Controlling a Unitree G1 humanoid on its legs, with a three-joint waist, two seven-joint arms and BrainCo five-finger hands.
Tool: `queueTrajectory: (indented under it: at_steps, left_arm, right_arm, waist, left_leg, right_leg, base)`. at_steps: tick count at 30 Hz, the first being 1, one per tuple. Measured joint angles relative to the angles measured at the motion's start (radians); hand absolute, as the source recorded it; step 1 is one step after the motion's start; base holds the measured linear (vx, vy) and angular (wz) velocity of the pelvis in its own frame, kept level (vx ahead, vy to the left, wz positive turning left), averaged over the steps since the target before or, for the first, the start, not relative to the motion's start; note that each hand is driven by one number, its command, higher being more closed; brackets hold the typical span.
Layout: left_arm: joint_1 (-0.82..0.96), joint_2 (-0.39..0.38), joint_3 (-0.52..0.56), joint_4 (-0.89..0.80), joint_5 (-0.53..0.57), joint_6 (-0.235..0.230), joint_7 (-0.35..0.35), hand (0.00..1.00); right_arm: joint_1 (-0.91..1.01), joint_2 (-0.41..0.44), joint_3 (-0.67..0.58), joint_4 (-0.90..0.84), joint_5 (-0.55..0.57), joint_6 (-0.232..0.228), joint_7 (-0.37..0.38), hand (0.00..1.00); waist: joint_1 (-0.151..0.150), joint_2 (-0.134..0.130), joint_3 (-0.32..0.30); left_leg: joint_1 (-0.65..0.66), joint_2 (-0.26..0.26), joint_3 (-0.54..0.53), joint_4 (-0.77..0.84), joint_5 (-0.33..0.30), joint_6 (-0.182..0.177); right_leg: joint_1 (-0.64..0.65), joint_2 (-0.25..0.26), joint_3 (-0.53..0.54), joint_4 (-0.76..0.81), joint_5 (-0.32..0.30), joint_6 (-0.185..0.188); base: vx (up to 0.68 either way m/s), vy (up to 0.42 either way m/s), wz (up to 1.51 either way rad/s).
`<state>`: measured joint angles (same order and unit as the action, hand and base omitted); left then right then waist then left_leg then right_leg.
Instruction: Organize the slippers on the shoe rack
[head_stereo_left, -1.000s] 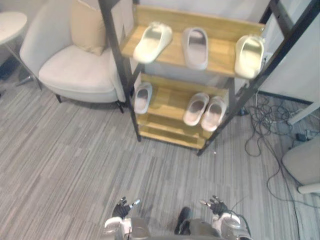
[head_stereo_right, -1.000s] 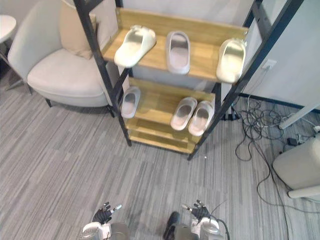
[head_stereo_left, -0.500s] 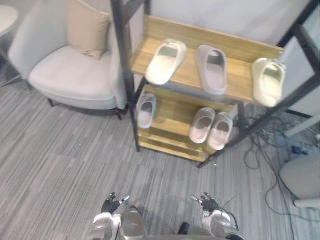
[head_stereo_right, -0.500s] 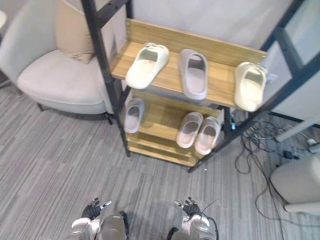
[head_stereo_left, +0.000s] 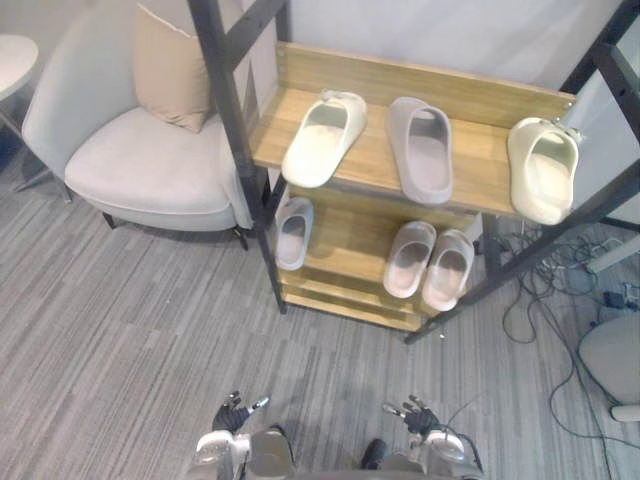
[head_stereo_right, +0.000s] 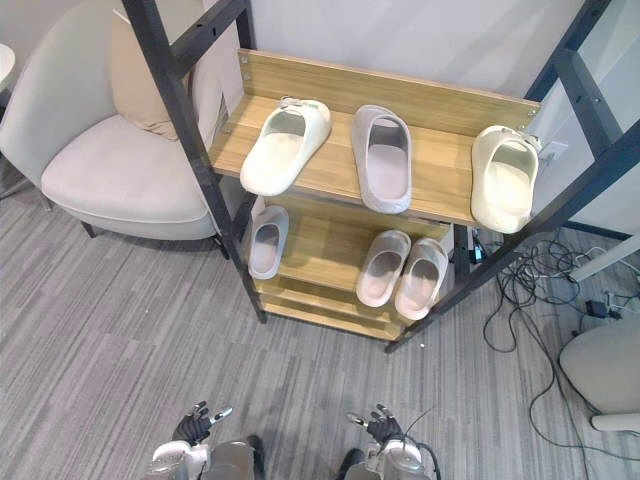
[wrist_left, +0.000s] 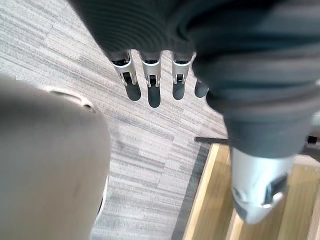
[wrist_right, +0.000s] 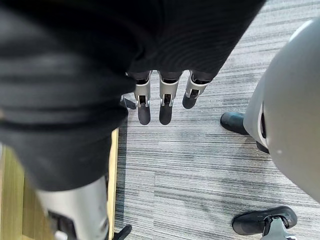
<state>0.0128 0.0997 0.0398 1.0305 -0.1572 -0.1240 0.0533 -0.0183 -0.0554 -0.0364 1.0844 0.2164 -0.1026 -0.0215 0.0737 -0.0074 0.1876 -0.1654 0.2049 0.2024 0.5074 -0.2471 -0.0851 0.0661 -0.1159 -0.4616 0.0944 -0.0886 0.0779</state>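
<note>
The left hand (head_stereo_left: 232, 414) and right hand (head_stereo_left: 416, 417) hang low, fingers straight and empty, well short of the rack (head_stereo_left: 480, 160) holding six slippers (head_stereo_left: 421, 150), where a careless reach could knock off the cream slipper (head_stereo_left: 543, 170) at the top shelf's right edge.

A home: armchair (head_stereo_left: 140, 160), shoe rack (head_stereo_left: 480, 165) with slippers (head_stereo_left: 322, 138).

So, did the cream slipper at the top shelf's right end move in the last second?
No. The cream slipper still overhangs the front edge of the top shelf beside the right post; only the camera shifted.
</note>
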Motion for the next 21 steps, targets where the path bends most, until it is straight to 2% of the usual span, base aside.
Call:
queueTrajectory:
  at_steps: [1, 3, 6, 7, 8, 9, 10, 11, 14, 15, 16, 17, 18, 20, 21]
  left_arm:
    - [-0.001, 0.002, 0.000, -0.001, -0.001, -0.001, 0.000, 0.00]
    - [-0.002, -0.001, -0.019, -0.008, -0.003, -0.003, 0.001, 0.00]
    - [-0.004, 0.001, -0.029, -0.016, -0.003, -0.003, 0.001, 0.00]
    - [-0.006, 0.006, -0.028, -0.017, -0.005, -0.005, 0.001, 0.00]
    - [-0.009, -0.003, -0.031, -0.016, -0.005, -0.003, 0.001, 0.00]
    - [-0.008, -0.019, -0.035, -0.015, -0.005, -0.001, 0.001, 0.00]
    - [-0.008, -0.026, -0.038, -0.010, -0.003, -0.002, 0.001, 0.00]
    - [-0.009, -0.019, -0.039, -0.006, -0.003, -0.002, 0.002, 0.00]
    - [-0.009, 0.006, -0.029, 0.002, -0.010, 0.000, 0.003, 0.00]
    - [-0.008, 0.008, -0.028, 0.003, -0.011, 0.000, 0.002, 0.00]
    - [-0.006, 0.012, -0.027, 0.003, -0.011, 0.000, 0.002, 0.00]
    - [-0.007, 0.010, -0.026, 0.002, -0.017, 0.000, 0.001, 0.00]
    - [-0.008, 0.008, -0.027, 0.003, -0.019, 0.001, 0.001, 0.00]
    - [-0.008, 0.009, -0.029, 0.002, -0.020, 0.000, 0.001, 0.00]
    - [-0.007, 0.018, -0.030, 0.003, -0.020, 0.001, 0.001, 0.00]
  right_arm:
    - [0.002, -0.002, 0.000, 0.001, 0.000, -0.001, 0.000, 0.00]
    - [0.005, -0.017, -0.001, -0.001, 0.001, -0.005, -0.002, 0.00]
    - [0.011, -0.021, -0.001, -0.005, 0.001, -0.007, -0.005, 0.00]
    - [0.012, -0.013, -0.002, -0.006, 0.002, -0.006, -0.009, 0.00]
    - [0.009, -0.018, -0.012, -0.011, 0.002, -0.007, -0.014, 0.00]
    - [0.018, -0.029, -0.032, -0.008, 0.002, -0.006, -0.018, 0.00]
    - [0.018, -0.032, -0.045, -0.004, 0.002, -0.004, -0.022, 0.00]
    - [0.015, -0.025, -0.041, -0.004, 0.001, -0.003, -0.020, 0.00]
    - [0.016, -0.009, -0.039, -0.007, -0.001, -0.002, -0.018, 0.00]
    - [0.014, -0.008, -0.038, -0.008, -0.001, -0.002, -0.018, 0.00]
    - [0.010, -0.007, -0.038, -0.009, -0.001, -0.003, -0.018, 0.00]
    - [0.001, -0.005, -0.038, -0.008, -0.003, -0.002, -0.018, 0.00]
    - [-0.005, -0.004, -0.037, -0.007, -0.008, -0.002, -0.017, 0.00]
    - [-0.014, -0.004, -0.037, -0.011, -0.021, -0.001, -0.017, 0.00]
    - [-0.014, 0.000, -0.034, -0.011, -0.021, -0.001, -0.016, 0.00]
  waist:
    - [0.000, 0.002, 0.001]
    - [0.002, 0.028, 0.015]
    - [0.005, 0.028, 0.013]
    - [0.007, 0.022, 0.017]
    - [0.004, 0.023, 0.017]
    - [-0.002, 0.044, 0.009]
    - [0.000, 0.043, 0.007]
    - [0.000, 0.026, 0.010]
    - [0.013, 0.009, 0.012]
    - [0.016, 0.007, 0.012]
    - [0.019, 0.005, 0.011]
    - [0.021, -0.001, 0.014]
    - [0.020, -0.005, 0.016]
    - [0.017, -0.011, 0.018]
    - [0.008, -0.027, 0.019]
  left_leg:
    - [-0.035, 0.022, -0.009, 0.085, 0.000, 0.000]
    - [-0.065, 0.069, -0.021, 0.220, 0.006, -0.009]
    - [-0.066, 0.077, -0.012, 0.244, 0.031, -0.043]
    - [-0.082, 0.066, -0.003, 0.237, 0.016, -0.036]
    - [-0.074, 0.037, -0.008, 0.124, -0.001, -0.033]
    - [-0.059, 0.021, -0.018, 0.016, 0.015, -0.020]
    - [-0.015, -0.002, -0.020, -0.079, 0.016, -0.020]
    - [-0.005, -0.023, -0.014, -0.125, 0.028, -0.009]
    - [0.013, -0.029, 0.006, -0.124, 0.032, -0.008]
    - [0.024, -0.029, 0.013, -0.126, 0.031, -0.007]
    - [0.035, -0.029, 0.030, -0.134, 0.018, -0.001]
    - [0.043, -0.032, 0.043, -0.141, -0.004, 0.006]
    - [0.047, -0.035, 0.050, -0.140, -0.018, 0.003]
    - [0.053, -0.038, 0.062, -0.141, -0.023, 0.008]
    - [0.069, -0.047, 0.058, -0.140, -0.025, 0.012]
  right_leg:
    - [0.012, 0.015, 0.001, -0.011, 0.001, -0.002]
    - [0.060, 0.047, 0.018, -0.034, 0.002, -0.004]
    - [0.073, 0.045, 0.038, -0.063, 0.018, -0.010]
    - [0.073, 0.028, 0.039, -0.078, 0.028, -0.010]
    - [0.064, 0.023, 0.041, -0.083, 0.036, -0.008]
    - [0.053, 0.027, 0.039, -0.085, 0.040, 0.000]
    - [0.047, 0.023, 0.047, -0.104, 0.051, 0.007]
    - [0.032, 0.011, 0.054, -0.110, 0.057, 0.011]
    - [0.041, 0.004, 0.069, -0.113, 0.061, 0.011]
    - [0.033, 0.000, 0.081, -0.088, 0.051, 0.012]
    - [0.000, -0.014, 0.097, -0.019, 0.015, 0.014]
    - [-0.055, -0.041, 0.112, 0.095, -0.030, 0.020]
    - [-0.101, -0.062, 0.122, 0.188, -0.048, 0.026]
    - [-0.195, -0.100, 0.137, 0.370, -0.047, 0.025]
    - [-0.214, -0.127, 0.131, 0.435, -0.047, 0.024]
  base:
    - [0.02, -0.049, -0.05]
    - [0.02, 0.010, -0.20]
    - [0.03, 0.032, -0.24]
    - [0.04, 0.059, -0.16]
    - [0.02, 0.100, -0.08]
    - [0.04, 0.087, 0.06]
    - [0.04, 0.068, 0.01]
    - [0.05, 0.038, -0.01]
    - [0.02, 0.029, -0.16]
    - [0.02, 0.024, -0.32]
    - [-0.01, 0.053, -0.43]
    - [-0.03, 0.052, -0.45]
    - [-0.05, 0.057, -0.46]
    - [-0.04, 0.031, -0.23]
    - [0.00, 0.013, 0.10]
